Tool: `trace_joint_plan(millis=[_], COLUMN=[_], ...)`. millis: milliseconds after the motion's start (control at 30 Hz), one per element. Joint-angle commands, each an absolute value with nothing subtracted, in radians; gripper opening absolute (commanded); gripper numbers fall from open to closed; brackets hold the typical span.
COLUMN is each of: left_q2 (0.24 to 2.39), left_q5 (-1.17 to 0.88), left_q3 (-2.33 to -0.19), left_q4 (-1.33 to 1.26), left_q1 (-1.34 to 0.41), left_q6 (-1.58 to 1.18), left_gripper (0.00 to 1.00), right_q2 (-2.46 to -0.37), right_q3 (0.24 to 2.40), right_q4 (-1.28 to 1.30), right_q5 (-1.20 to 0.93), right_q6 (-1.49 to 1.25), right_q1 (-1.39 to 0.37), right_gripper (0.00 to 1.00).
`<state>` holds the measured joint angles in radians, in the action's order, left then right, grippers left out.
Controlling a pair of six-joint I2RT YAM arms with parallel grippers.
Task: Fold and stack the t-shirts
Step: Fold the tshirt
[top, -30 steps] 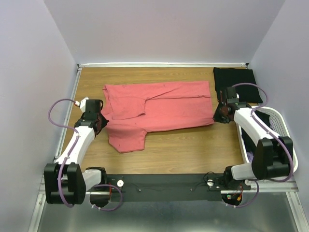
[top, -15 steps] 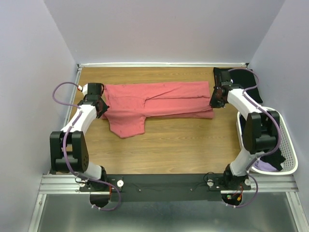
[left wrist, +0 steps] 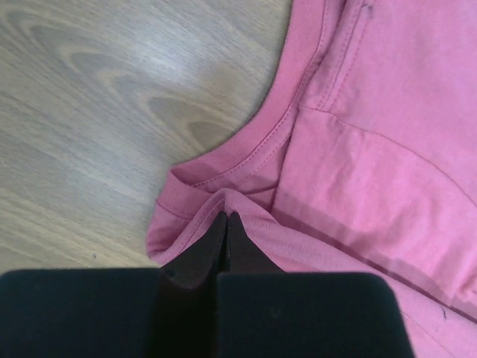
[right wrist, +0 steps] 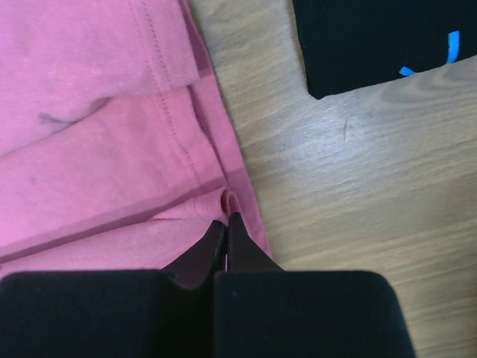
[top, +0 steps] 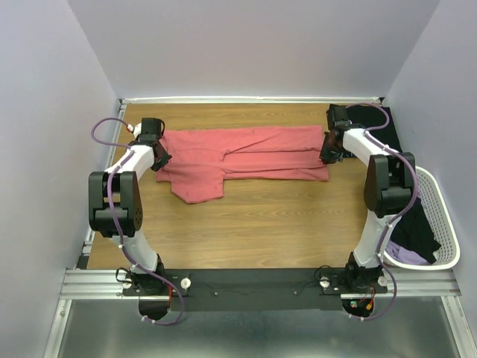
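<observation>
The coral-pink t-shirt [top: 246, 153] lies across the far part of the table, folded lengthwise, with one sleeve [top: 200, 185] sticking out toward the near side. My left gripper [top: 159, 155] is shut on the shirt's left edge by the collar [left wrist: 246, 142]. My right gripper [top: 328, 153] is shut on the shirt's right hem edge [right wrist: 231, 201]. A folded black t-shirt [top: 373, 123] with a light-blue mark [right wrist: 447, 52] lies at the far right corner, behind my right arm.
A white slatted basket [top: 440, 246] at the right edge holds black [top: 417, 227] and lilac [top: 406, 256] cloth. Bare wooden tabletop [top: 261, 224] spans the near half. Walls close in the far and side edges.
Both grippers have moved toward the far edge, carrying the near edge of the pink shirt over itself. The shirt is now a narrower band. Both arms are stretched out further.
</observation>
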<state>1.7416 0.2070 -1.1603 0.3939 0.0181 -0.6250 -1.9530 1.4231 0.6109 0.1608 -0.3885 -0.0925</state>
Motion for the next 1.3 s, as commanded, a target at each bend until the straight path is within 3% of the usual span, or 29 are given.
trace_joint_plan(millis=[0,500,600,667,733,767,833,967,1133,1267], left_q2=[1.776,1.802,1.809,1.796,1.775,1.76,1.709,1.562,1.392,1.295], left_q5=[0.244,0.256,0.256,0.256,0.253,0.25,0.238,0.248,0.25,0.177], left_q3=[-1.207,-1.209,-1.204,-1.201,-1.19,-1.184,-1.166,-1.094,-0.939,-0.774], left_q4=[0.367,0.347,0.341,0.333,0.324,0.313,0.302,0.311,0.327,0.327], left_q1=[0.034,0.037,0.035,0.037,0.037,0.035,0.038,0.012,-0.057,-0.101], left_q6=[-0.609,-0.617,-0.618,-0.618,-0.611,-0.607,-0.585,-0.572,-0.581,-0.607], left_gripper=[0.0,0.02,0.1,0.25,0.44,0.63,0.8,0.87,0.87,0.85], right_q2=[-1.993,-2.019,-2.029,-2.031,-2.022,-2.014,-1.974,-1.844,-1.724,-1.678], right_q3=[1.463,1.499,1.493,1.489,1.486,1.485,1.476,1.431,1.322,1.185], right_q4=[0.588,0.575,0.574,0.574,0.572,0.571,0.565,0.551,0.499,0.315], right_q5=[0.233,0.272,0.275,0.268,0.259,0.243,0.221,0.21,0.129,-0.121], right_q6=[-0.365,-0.374,-0.379,-0.383,-0.385,-0.38,-0.364,-0.347,-0.386,-0.49], right_q1=[-0.078,-0.075,-0.074,-0.074,-0.072,-0.075,-0.092,-0.161,-0.297,-0.452], right_gripper=[0.01,0.04,0.07,0.11,0.24,0.29,0.41,0.56,0.57,0.57])
